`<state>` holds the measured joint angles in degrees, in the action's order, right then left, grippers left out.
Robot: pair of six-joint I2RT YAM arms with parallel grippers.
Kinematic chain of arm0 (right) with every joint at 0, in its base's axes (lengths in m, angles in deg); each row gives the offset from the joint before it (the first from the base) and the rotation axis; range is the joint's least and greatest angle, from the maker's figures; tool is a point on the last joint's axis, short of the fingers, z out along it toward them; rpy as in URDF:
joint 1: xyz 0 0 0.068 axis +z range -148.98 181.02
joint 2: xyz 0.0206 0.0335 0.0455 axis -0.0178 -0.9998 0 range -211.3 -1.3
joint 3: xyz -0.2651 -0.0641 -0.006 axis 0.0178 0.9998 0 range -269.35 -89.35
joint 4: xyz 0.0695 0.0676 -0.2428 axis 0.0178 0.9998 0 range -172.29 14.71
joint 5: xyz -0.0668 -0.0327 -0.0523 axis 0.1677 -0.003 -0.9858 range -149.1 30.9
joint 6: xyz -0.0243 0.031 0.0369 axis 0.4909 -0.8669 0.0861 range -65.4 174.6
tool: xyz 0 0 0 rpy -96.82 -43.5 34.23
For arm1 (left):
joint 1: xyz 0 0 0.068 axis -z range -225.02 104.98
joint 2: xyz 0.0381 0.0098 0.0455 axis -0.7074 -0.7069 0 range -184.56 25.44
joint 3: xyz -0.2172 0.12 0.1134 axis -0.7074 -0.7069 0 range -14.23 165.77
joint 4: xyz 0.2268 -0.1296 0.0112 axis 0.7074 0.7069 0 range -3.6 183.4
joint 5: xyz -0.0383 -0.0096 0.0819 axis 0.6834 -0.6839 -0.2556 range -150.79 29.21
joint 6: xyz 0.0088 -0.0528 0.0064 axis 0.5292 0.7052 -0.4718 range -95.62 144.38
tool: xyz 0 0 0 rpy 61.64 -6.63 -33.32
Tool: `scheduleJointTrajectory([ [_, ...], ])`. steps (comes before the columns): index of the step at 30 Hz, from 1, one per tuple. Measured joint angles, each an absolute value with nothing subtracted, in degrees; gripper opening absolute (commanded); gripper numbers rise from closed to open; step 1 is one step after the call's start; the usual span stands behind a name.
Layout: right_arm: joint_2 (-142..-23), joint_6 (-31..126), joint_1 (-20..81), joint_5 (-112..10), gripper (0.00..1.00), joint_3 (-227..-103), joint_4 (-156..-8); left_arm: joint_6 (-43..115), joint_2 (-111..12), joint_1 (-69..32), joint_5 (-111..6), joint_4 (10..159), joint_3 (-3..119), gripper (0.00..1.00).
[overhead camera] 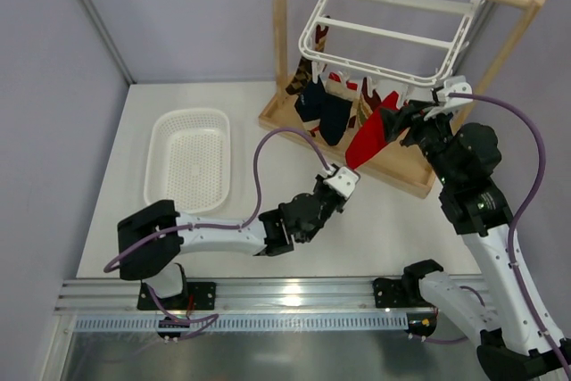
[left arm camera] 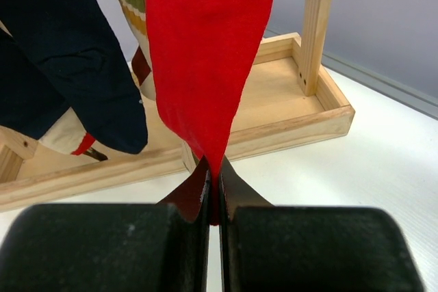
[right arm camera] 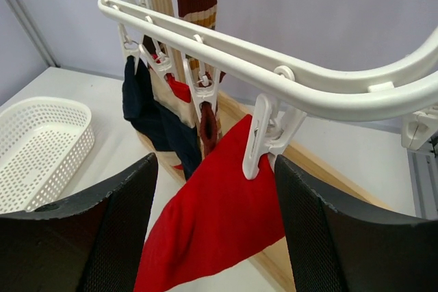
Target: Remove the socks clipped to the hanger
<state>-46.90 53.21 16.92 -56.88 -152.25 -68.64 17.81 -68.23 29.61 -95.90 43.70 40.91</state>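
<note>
The white hanger (overhead camera: pixel 393 28) hangs from the wooden rail with socks clipped along its near rim. The red sock (overhead camera: pixel 368 142) hangs from a white clip (right arm camera: pixel 260 138) and is pulled taut toward the left. My left gripper (left arm camera: pixel 214 193) is shut on the red sock's (left arm camera: pixel 205 52) lower tip. My right gripper (right arm camera: pixel 215 189) is open, its fingers (right arm camera: pixel 321 237) on either side of the red sock (right arm camera: pixel 219 223) just below the clip. Dark navy socks (overhead camera: pixel 326 109) and cream striped ones (right arm camera: pixel 164 90) hang to the left. The hanger's rim (right arm camera: pixel 287 80) crosses the right wrist view.
A white slotted basket (overhead camera: pixel 189 158) lies at the left, also in the right wrist view (right arm camera: pixel 34 145). The wooden stand's base tray (overhead camera: pixel 401 162) sits under the hanger, its posts at either end.
</note>
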Motion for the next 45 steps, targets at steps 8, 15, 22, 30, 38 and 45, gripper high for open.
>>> scheduleJointTrajectory([
  [8, -48.4, 53.5, 15.0, -57.7, 0.70, -152.2, -68.9, 17.8, -67.7, 29.6, -96.3, 44.3, 40.7, 0.00],
  [15, -50.1, 53.0, 9.3, -52.9, 0.70, -152.2, -70.8, 17.8, -67.6, 29.8, -96.8, 44.7, 40.3, 0.00],
  [22, -52.2, 50.9, 5.7, -43.8, 0.65, -152.2, -74.1, 17.8, -67.6, 29.9, -96.8, 44.8, 40.3, 0.00],
  [30, -52.8, 49.4, 5.7, -39.6, 0.44, -152.2, -76.6, 17.8, -67.6, 30.0, -97.0, 44.9, 40.3, 0.00],
  [38, -52.6, 48.4, 5.7, -40.3, 0.04, -151.4, -80.5, 17.8, -67.6, 30.0, -97.2, 45.0, 40.3, 0.00],
  [45, -51.8, 48.4, 5.7, -41.8, 0.04, -149.3, -82.3, 17.8, -67.6, 30.2, -97.7, 45.2, 40.3, 0.00],
])
